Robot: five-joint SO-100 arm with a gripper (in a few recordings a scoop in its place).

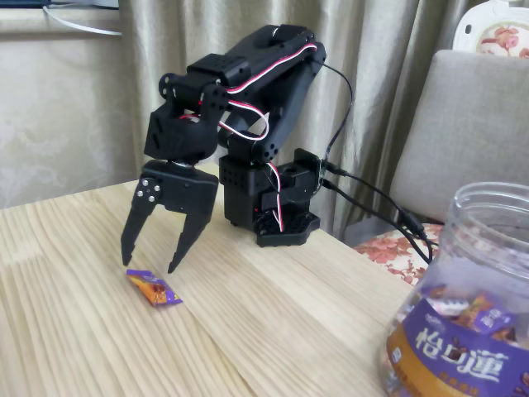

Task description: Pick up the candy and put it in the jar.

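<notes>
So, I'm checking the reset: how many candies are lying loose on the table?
1. The candy lies on the wooden table just below the open gripper. Similar wrapped sweets show through the jar wall at the right; more may be hidden there.

A pale wooden table (273, 331), beige curtain (388, 74), and grey chair (471, 124).

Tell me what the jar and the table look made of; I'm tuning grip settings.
The jar looks like clear glossy plastic: sweets show through its wall. The table looks like pale wood or wood-look laminate, with grain lines and a matte finish.
</notes>
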